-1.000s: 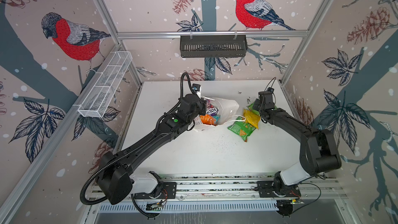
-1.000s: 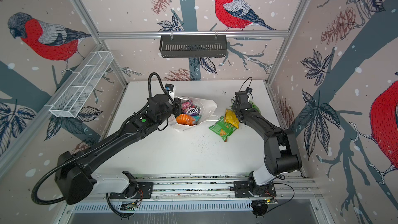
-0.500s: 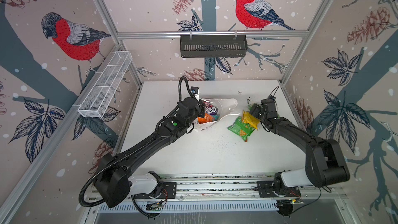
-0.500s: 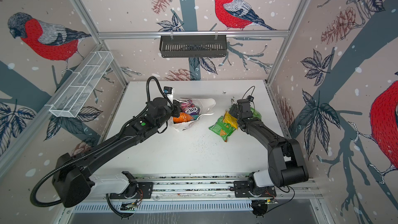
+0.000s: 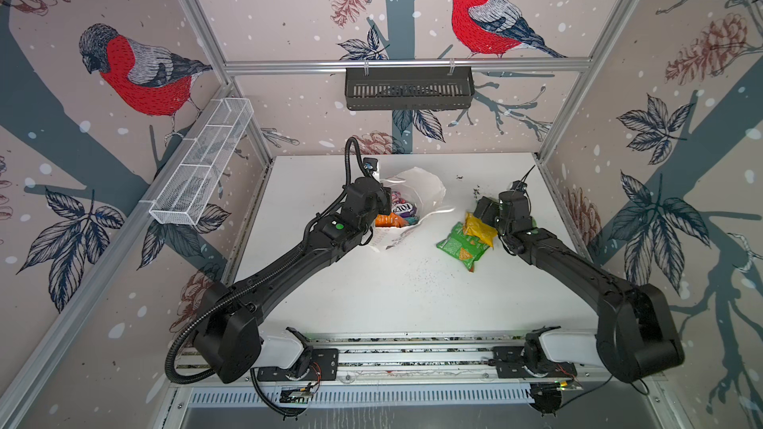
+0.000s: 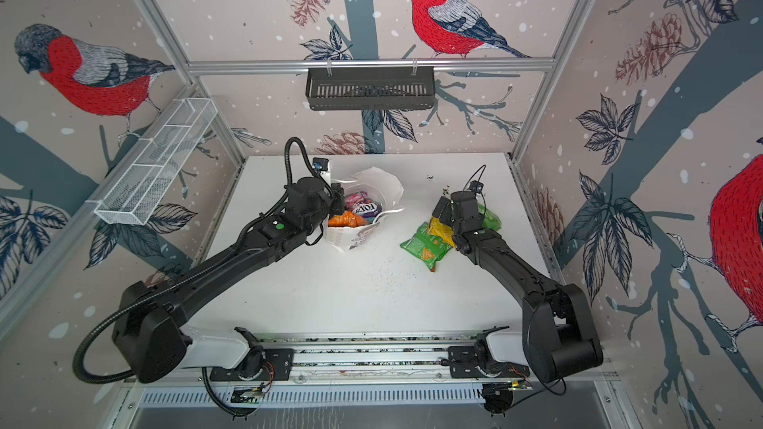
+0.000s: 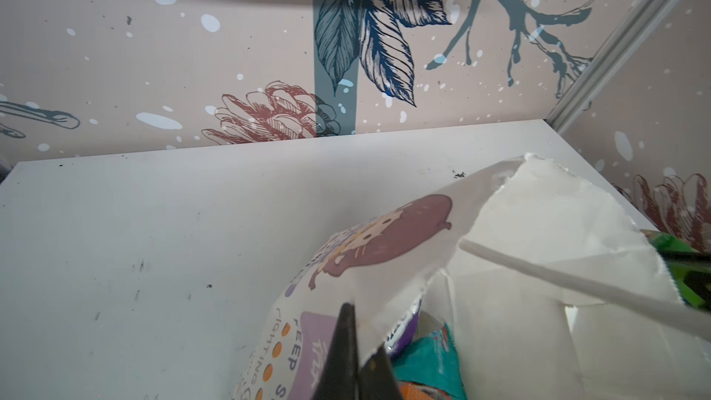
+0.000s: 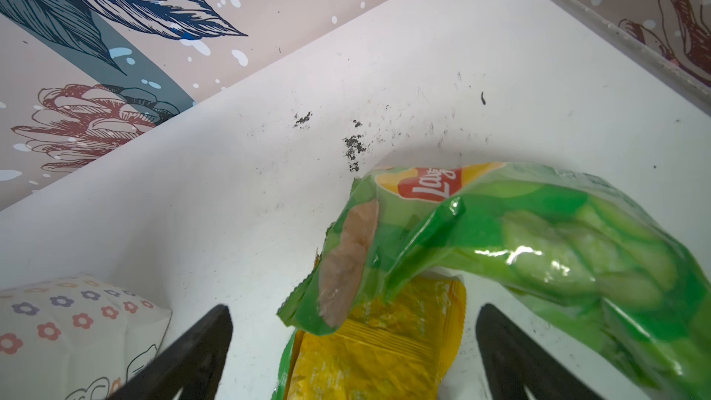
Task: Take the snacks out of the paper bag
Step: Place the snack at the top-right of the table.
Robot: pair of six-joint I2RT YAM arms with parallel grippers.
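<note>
Right wrist view: right pincer [image 8: 354,313] is spread wide, fingers either side of a green Lay's packet [image 8: 538,232] and a yellow packet [image 8: 384,352], both lying around 3 o'clock on the table [image 5: 371,295]. Left pincer [image 7: 361,340] is pinching the paper bag [image 5: 417,187] rim at 12 o'clock, with more snacks [image 5: 396,214] inside.

Lab test cell: aluminium frame [image 5: 404,63], bird-print walls [image 5: 289,14].

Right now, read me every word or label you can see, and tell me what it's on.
"KEEP FIGHTING": side of the paper bag.
"Lay's": green packet, logo partly creased.
"FOX'S": purple packet inside the bag.
Characters on the bag's lilac panel: too blurred to read.
</note>
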